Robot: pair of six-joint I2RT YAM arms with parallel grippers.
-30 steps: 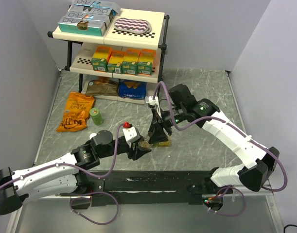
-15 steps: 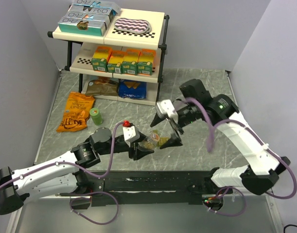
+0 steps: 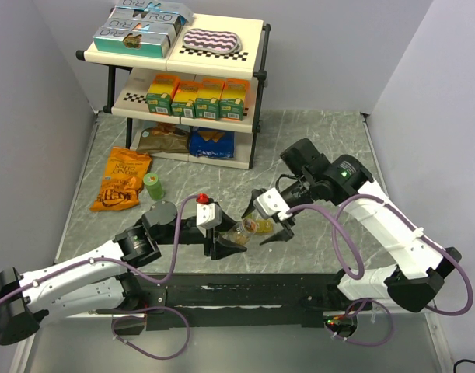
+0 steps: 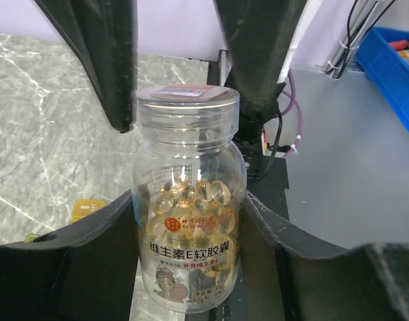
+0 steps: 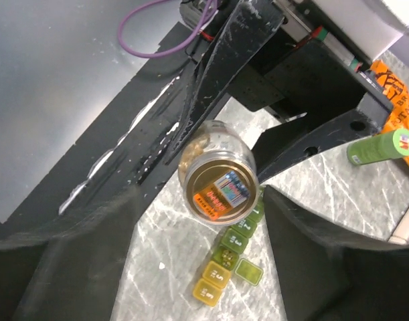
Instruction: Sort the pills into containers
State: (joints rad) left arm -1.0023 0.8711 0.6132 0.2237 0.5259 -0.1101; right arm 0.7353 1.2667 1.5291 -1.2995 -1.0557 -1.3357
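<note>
— Lying flat on the marble table [image 5: 157,227], is the pill organizer [image 5: 225,254]?

— Yes. It is lying right under the softgel bottle [image 4: 187,221]. In the right wrist view its long axis is running diagonally, with the green end tucked beneath the bottle at upper right and the yellow end pointing lower left. One lid is standing open near the yellow end.

— And the grippers?

— The left gripper [image 3: 231,239] is clamping the bottle's body, aiming its cap [image 5: 221,187] at the right gripper [image 3: 268,220]. That one's fingers are spreading wide either side of the cap, clear of it.
</note>
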